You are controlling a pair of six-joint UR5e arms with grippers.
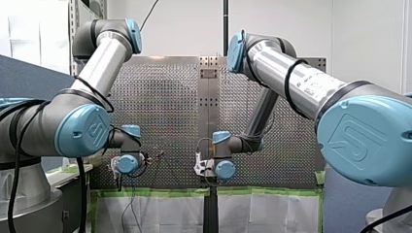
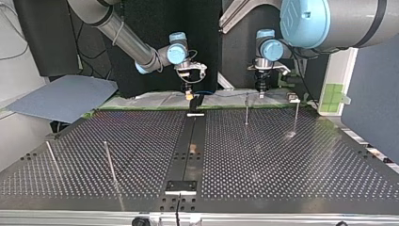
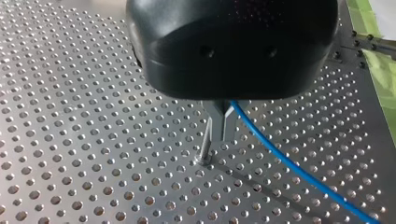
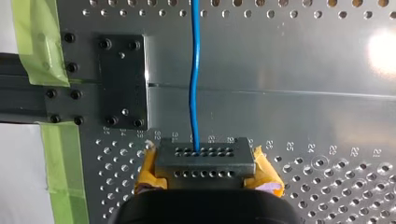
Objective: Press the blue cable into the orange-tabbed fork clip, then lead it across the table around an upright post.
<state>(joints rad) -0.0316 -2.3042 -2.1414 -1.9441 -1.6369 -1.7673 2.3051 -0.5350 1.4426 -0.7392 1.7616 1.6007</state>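
A wide perforated metal table (image 2: 282,160) spans the scene. At its edge nearest the arms, my right gripper (image 4: 205,162), yellow-padded, is clenched on the blue cable (image 4: 194,84), which runs straight ahead of it. Near it, my left gripper (image 3: 221,127), black and metal-tipped, pinches the same cable just beside a thin upright post (image 3: 206,143). From there the cable slants away over the holes.

blue cable (image 4: 193,93); silver perforated table (image 2: 282,160); green tape (image 4: 35,42)
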